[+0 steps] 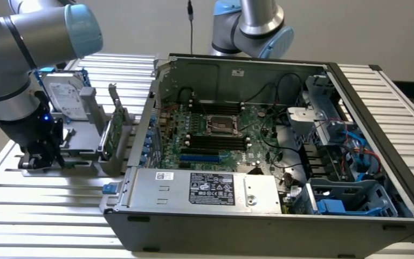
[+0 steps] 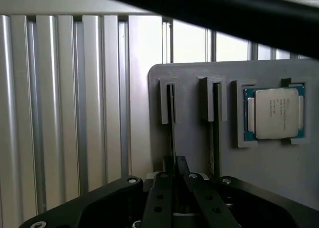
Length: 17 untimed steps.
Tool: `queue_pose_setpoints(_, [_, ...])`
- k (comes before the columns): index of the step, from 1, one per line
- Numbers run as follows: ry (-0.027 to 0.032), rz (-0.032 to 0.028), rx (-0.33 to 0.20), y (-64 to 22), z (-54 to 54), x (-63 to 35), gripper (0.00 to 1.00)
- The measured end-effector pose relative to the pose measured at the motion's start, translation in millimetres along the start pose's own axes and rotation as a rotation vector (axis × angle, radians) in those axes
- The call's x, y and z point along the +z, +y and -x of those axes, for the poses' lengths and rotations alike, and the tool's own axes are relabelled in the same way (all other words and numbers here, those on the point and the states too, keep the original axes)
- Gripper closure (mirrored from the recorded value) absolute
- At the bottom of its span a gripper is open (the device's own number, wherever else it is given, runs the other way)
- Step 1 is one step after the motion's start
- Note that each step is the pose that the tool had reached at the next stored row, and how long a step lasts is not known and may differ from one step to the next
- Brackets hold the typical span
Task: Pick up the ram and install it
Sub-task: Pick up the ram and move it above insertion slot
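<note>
The ram (image 2: 171,113) is a thin dark stick seen edge-on, standing in a slot of the grey holder (image 2: 259,173). My gripper (image 2: 175,163) is over that slot, and its two black fingers (image 2: 160,198) are shut on the ram's middle. In the exterior view the gripper (image 1: 38,159) hangs low at the grey holder (image 1: 84,143), to the exterior view's left of the open computer case (image 1: 264,216). The motherboard (image 1: 214,132) lies inside the case, with long black memory slots (image 1: 218,141) below the processor socket.
A second dark stick (image 2: 215,123) stands in the neighbouring slot, and a processor chip (image 2: 273,112) lies in a recess of the holder. A hard drive (image 1: 67,94) and a green expansion card (image 1: 114,132) stand upright on the holder. Another arm (image 1: 254,27) rises behind the case.
</note>
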<state>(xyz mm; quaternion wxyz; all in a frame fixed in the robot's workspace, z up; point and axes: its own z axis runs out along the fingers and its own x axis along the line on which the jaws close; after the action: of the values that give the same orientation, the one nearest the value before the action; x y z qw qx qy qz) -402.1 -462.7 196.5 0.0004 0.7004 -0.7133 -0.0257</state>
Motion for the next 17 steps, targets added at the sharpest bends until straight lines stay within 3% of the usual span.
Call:
queue_pose_setpoints(7, [-0.0002, 0.0003, 0.001, 0.4, 0.4, -11.4, 0.86])
queue_pose_setpoints(17, [-0.0001, 0.003, 0.001, 2.0, 2.0, -55.4, 0.86])
